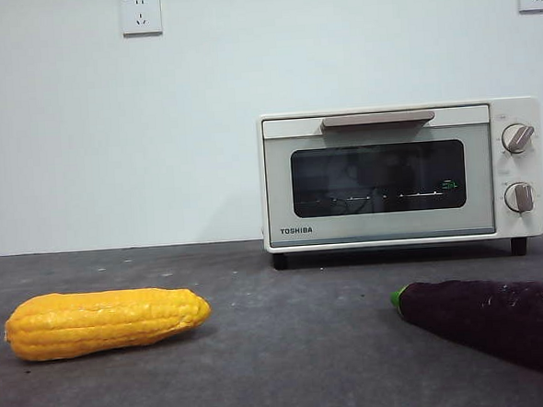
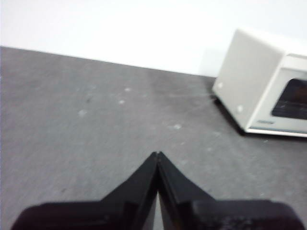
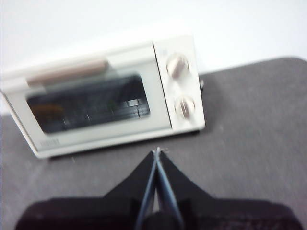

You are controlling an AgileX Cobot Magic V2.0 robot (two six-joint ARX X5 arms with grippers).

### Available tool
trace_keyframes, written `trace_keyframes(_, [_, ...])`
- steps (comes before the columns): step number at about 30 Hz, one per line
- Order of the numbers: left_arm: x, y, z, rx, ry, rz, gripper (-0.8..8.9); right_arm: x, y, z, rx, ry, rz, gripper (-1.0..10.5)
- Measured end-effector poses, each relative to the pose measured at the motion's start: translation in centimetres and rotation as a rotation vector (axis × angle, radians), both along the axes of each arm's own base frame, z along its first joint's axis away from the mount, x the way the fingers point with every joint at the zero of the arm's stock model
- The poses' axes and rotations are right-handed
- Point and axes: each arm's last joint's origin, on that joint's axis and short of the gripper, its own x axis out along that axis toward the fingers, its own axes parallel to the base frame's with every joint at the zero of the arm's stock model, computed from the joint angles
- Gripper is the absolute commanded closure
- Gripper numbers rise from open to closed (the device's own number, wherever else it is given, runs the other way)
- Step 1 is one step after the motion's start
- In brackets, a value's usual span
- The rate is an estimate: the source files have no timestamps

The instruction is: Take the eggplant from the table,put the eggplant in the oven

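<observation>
the eggplant point(image 1: 500, 323) lies on the table point(image 1: 290, 350) at the near right, stem tip pointing left, well apart from the corn point(image 1: 104, 322) at the near left. further back stands the oven point(image 1: 399, 173), door closed. left gripper point(image 2: 157, 155) and right gripper point(image 3: 157, 152) hover with jaws pressed together, holding nothing.

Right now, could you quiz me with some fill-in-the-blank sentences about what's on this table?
1. The oven door is ____.
2. The vegetable lying left of the eggplant in the front view is a yellow ____.
3. The oven has ____ round knobs.
4. The left end effector and the right end effector each hold ____.

Missing words: shut; corn cob; two; nothing
</observation>
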Motion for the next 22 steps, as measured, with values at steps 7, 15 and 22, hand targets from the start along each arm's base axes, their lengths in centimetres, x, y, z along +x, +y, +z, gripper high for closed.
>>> trace_keyframes(7, [0.6, -0.4, 3.9, -0.025, -0.014, -0.144, 8.19, -1.1, 0.0, 4.4, 0.033, -0.018, 0.0, 9.5])
trace_keyframes(15, [1.9, -1.2, 8.7, -0.046, -0.032, -0.342, 8.19, -1.8, 0.1, 9.6, 0.009, 0.158, 0.035, 9.5])
trace_keyframes(22, [2.8, -2.0, 12.4, -0.065, 0.02, -0.495, 8.19, -1.6, 0.4, 14.6, -0.057, 0.264, 0.149, 9.5])
